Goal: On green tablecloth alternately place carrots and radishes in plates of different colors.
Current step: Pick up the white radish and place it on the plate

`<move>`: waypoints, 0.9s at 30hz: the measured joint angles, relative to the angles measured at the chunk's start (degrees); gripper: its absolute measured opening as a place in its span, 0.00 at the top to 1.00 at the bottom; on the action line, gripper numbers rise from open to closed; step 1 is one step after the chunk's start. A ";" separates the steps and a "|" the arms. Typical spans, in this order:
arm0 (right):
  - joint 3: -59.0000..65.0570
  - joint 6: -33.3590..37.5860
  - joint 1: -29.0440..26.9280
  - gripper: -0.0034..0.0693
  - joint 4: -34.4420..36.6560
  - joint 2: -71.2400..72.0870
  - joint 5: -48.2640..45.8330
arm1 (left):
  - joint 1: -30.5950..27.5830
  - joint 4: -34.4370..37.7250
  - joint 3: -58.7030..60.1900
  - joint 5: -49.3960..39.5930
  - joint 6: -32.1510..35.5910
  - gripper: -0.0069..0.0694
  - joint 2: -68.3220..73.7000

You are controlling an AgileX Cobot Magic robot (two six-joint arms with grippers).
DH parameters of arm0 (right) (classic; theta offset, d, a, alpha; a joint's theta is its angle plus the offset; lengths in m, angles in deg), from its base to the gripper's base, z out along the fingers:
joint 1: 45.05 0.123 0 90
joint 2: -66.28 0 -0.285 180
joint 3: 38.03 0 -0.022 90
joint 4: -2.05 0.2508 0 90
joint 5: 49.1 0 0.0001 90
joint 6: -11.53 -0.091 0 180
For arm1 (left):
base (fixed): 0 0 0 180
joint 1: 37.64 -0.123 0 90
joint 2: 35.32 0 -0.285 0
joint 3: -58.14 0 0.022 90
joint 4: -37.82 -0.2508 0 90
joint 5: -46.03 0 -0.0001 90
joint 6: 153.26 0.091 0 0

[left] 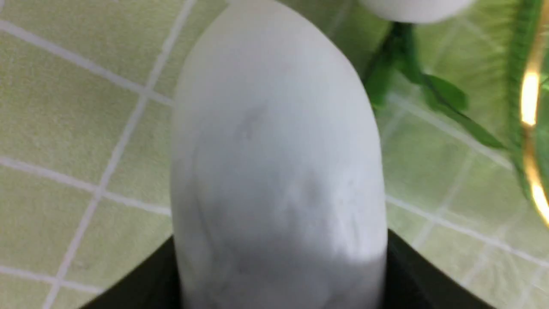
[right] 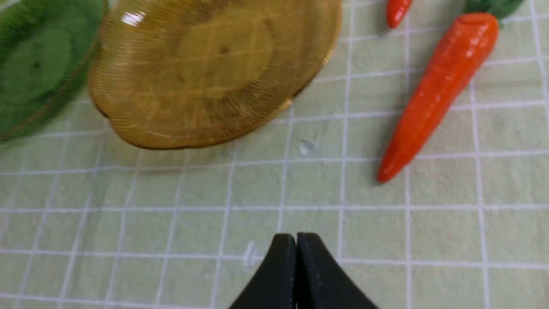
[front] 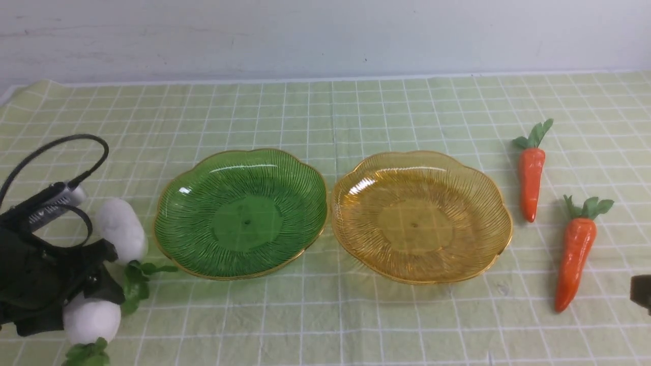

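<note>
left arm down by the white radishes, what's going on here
The left arm has its jaws either side of the near radish; whether it is gripped isn't clear. The other radish lies beside it on the cloth. The far carrot and near carrot lie right of the amber plate. It and the green plate are empty. The right arm hangs over the cloth, jaws shut.

Close view down onto the green tablecloth (right: 171,206) with its white grid. The right gripper's (right: 296,240) two black fingers are pressed together, holding nothing. Counting straight ahead of them as twelve o'clock, an amber plate (right: 206,137) lies at eleven. A blurred green plate (right: 38,64) sits just beside it at ten. A carrot (right: 437,90) lies between one and two, and what seems to be another carrot's tip (right: 396,10) lies farther off at one.
</note>
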 joint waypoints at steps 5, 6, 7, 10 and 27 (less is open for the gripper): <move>-4.39 -6.34 -2.58 0.97 -7.24 -9.44 -0.66 | 5.45 2.26 -7.30 -4.17 5.01 0.34 -7.84; -4.60 -6.34 -2.79 0.97 -7.39 -9.81 -0.55 | 5.82 2.46 -7.70 -4.17 5.33 0.34 -8.00; -6.11 -7.22 -4.27 0.97 -7.90 -12.55 -0.09 | 9.24 4.45 -10.54 -5.56 7.49 0.34 -8.77; -8.86 -8.36 -7.24 0.97 -8.07 -18.43 1.49 | 16.34 7.06 -15.62 -6.76 8.82 0.34 -8.53; -15.84 -1.49 -7.90 0.34 -0.77 -48.41 14.38 | 40.93 11.46 -40.14 -1.26 13.57 0.34 19.16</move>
